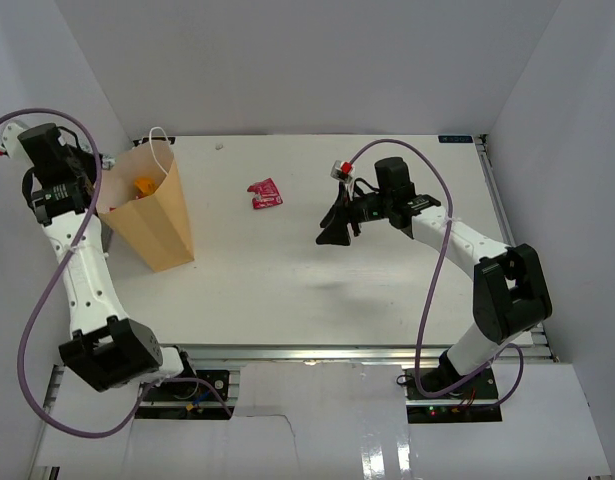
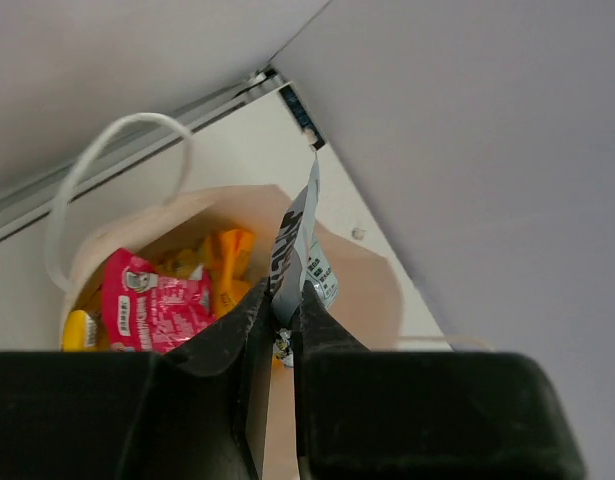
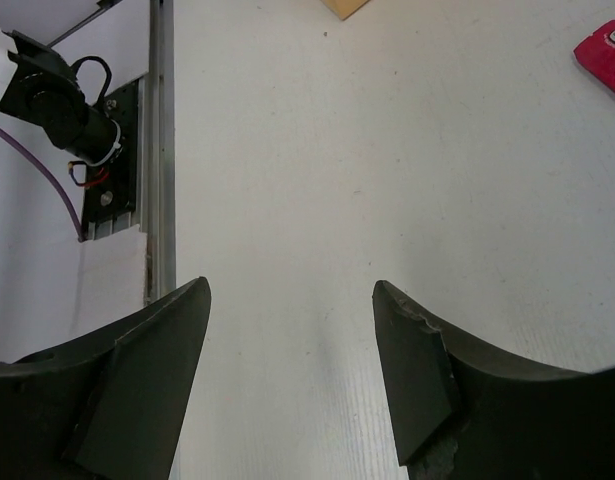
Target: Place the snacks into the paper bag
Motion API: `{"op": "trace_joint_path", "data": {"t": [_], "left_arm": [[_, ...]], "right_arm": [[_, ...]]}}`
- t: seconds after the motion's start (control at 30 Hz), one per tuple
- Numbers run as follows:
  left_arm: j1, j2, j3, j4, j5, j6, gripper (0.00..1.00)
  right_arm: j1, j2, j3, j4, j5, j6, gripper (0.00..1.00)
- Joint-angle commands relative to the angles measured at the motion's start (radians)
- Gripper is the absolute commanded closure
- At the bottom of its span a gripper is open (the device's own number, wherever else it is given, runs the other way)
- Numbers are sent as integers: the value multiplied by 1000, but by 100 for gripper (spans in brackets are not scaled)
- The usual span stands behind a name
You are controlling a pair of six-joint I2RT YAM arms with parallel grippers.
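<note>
**Left end effector** (image 2: 279, 300), nearly closed, pinches a slim grey foil packet (image 2: 299, 245) by its lower end. The tan kraft paper bag (image 2: 372, 290) gapes directly beneath it, already holding a red packet (image 2: 152, 300) and an orange pouch (image 2: 227, 262). If released off-centre, the upright packet may catch the rim and fall outside.

**Right end effector** (image 3: 290, 290) stands wide open and empty. A flat red wrapper (image 3: 607, 55) lies ahead of it on the table (image 3: 317, 150).

Red packet (image 3: 607, 58) cut off at the right wrist view's edge, paper bag (image 2: 372, 290) hidden at its base behind left gripper (image 2: 283, 295), grey wrapper (image 2: 295, 235) print blurred
</note>
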Motion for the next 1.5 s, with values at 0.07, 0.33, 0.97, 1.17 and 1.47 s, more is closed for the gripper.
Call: {"op": "trace_joint_path", "data": {"t": [0.07, 0.33, 0.97, 1.17, 1.47], "left_arm": [[57, 56, -55, 31, 223, -70, 94], [57, 13, -107, 57, 271, -42, 29], [-612, 67, -1, 277, 517, 130, 9], [-777, 326, 68, 160, 279, 121, 8], [-794, 649, 173, 155, -89, 240, 9]], "right_arm": [[-3, -7, 20, -20, 9, -60, 28], [11, 144, 222, -168, 158, -58, 28], [-30, 269, 365, -283, 164, -129, 26], [-135, 234, 307, -278, 172, -121, 26], [-208, 149, 169, -277, 216, -143, 26]]}}
